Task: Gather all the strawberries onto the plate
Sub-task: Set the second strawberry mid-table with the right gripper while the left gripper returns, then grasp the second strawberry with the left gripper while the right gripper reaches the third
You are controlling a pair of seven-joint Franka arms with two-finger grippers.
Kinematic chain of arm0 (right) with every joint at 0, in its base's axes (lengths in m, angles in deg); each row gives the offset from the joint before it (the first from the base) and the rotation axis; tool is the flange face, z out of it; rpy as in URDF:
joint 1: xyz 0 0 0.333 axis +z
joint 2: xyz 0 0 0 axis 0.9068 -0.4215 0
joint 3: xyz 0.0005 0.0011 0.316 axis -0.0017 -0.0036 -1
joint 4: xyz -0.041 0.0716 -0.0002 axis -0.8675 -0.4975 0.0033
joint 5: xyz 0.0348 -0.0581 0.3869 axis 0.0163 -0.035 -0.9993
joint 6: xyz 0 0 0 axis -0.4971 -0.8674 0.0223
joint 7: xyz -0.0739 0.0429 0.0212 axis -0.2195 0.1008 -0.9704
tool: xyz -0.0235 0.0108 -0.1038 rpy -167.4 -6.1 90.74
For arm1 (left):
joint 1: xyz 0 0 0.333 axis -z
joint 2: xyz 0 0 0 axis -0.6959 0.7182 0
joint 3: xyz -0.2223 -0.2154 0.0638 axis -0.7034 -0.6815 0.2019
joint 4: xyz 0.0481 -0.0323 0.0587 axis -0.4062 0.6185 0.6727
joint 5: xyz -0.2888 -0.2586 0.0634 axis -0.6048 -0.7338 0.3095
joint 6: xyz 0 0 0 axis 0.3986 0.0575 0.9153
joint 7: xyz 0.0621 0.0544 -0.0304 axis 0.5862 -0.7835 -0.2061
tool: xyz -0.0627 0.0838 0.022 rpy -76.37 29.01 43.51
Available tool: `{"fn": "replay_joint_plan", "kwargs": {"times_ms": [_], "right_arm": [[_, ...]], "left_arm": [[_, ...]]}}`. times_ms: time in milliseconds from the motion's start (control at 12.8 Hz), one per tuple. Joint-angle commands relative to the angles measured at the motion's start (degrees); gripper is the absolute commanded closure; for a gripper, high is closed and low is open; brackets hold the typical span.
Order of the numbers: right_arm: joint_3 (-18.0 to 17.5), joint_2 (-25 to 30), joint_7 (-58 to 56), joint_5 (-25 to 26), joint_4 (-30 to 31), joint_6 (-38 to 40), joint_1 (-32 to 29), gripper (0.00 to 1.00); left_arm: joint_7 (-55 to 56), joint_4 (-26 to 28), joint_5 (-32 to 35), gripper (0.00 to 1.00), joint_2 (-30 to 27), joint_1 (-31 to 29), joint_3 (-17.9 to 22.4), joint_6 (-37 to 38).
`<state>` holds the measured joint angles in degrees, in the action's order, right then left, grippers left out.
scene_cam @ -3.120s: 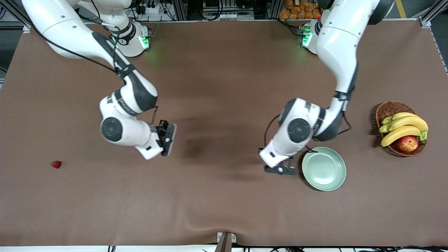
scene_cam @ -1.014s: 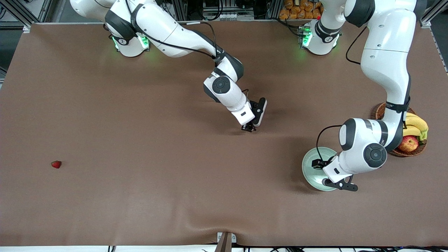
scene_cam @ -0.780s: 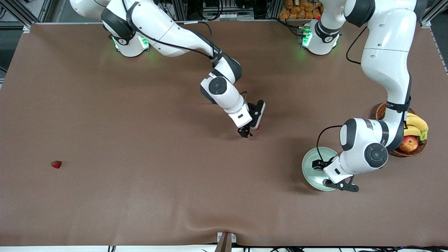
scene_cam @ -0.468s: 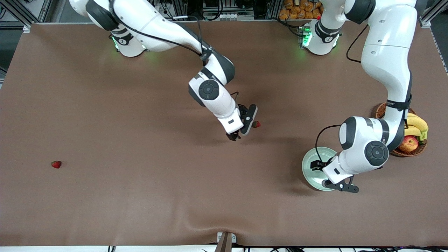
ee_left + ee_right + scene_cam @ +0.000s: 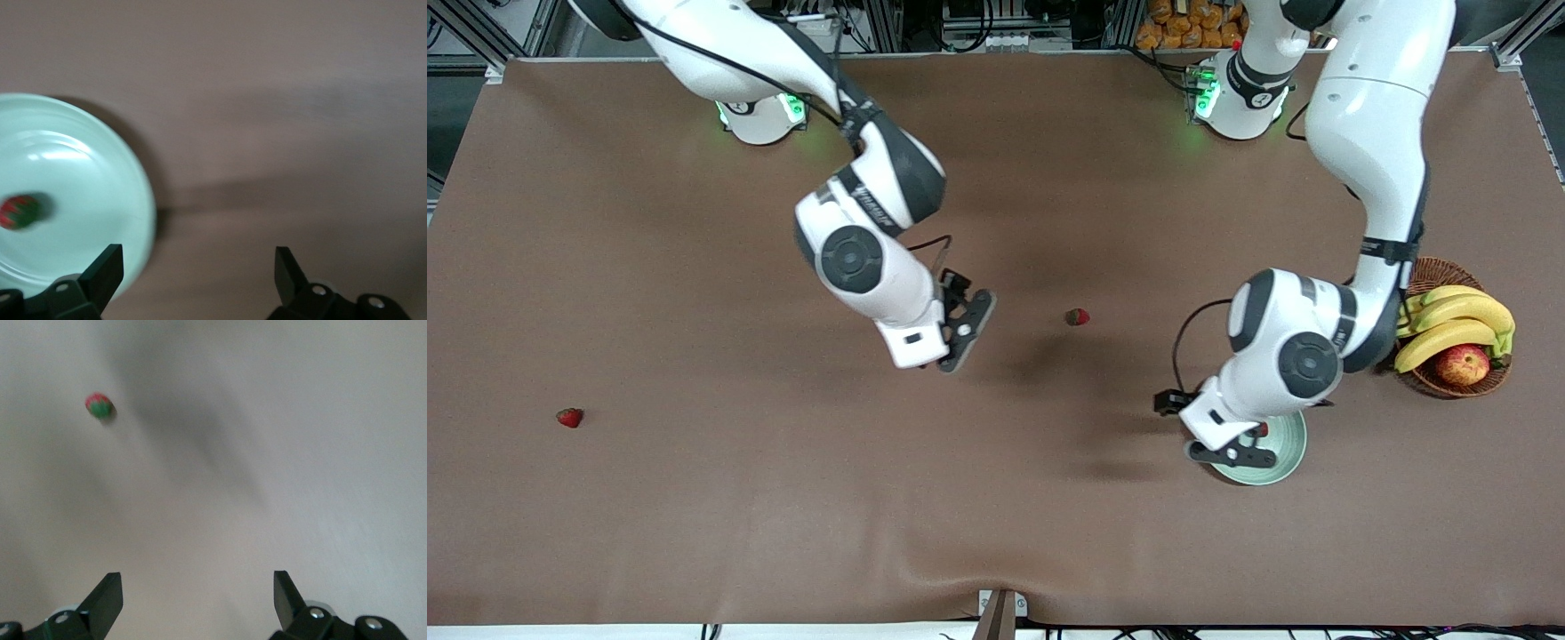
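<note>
Your left claw [image 5: 1232,444] hangs over the near rim of the mint-green plate [image 5: 1285,453], fingers [image 5: 103,270] spread wide and holding nothing. One strawberry [image 5: 19,211] lies in the plate, its long axis across the dish; which end carries the cap you cannot tell. Your right claw [image 5: 960,333] hovers over bare brown surface [image 5: 783,516] mid-table, fingers [image 5: 107,597] also spread and empty. A second strawberry [image 5: 1078,316] rests on the surface between the two claws, green cap toward the right claw. A third strawberry [image 5: 569,417] lies well apart at the right arm's end. A wicker basket [image 5: 1414,277] of bananas [image 5: 1458,311] and an apple [image 5: 1463,364] sits beside the plate.
</note>
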<state>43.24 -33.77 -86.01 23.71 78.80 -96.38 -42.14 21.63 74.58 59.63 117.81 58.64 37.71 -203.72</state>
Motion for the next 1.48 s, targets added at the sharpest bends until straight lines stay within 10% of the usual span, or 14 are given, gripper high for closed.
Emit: {"fn": "replay_joint_plan", "kwargs": {"times_ms": [0, 858, 1404], "right_arm": [[-0.87, 3.15, 0.07, -1.16, 3.24, 5.99, -7.26, 0.00], [-0.08, 3.06, -0.64, 2.68, 4.73, 12.43, -33.09, 0.00], [1.14, -0.97, -0.02, 14.29, 4.56, 0.08, -47.79, 0.00]], "left_arm": [[4.59, 3.80, 0.98, 0.00, -3.33, 3.55, 0.40, 1.09], [17.87, 22.61, 2.47, 0.00, -6.76, 15.24, -0.12, -16.66], [20.51, 25.86, 2.47, 0.18, -7.29, 15.78, -1.44, -16.58]]}}
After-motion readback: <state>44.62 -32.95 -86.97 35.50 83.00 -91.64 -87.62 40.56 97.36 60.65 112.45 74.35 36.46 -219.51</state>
